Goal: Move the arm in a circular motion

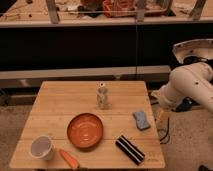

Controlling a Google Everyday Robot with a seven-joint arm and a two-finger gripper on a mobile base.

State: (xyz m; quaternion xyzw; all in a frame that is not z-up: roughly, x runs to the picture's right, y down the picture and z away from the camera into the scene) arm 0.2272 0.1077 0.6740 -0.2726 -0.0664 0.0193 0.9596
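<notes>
Reaching down right of the table [55, 100], the arm [189, 87] ends in the claw [162, 115], grip state unclear.

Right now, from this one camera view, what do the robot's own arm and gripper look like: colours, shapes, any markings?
The glossy white robot arm is built of thick, rounded tube segments with smooth curved joints; a second white shell curves above it. It narrows to a small yellowish gripper, which sits just off the right edge of the light wooden table. No markings or sleeves are readable.
</notes>
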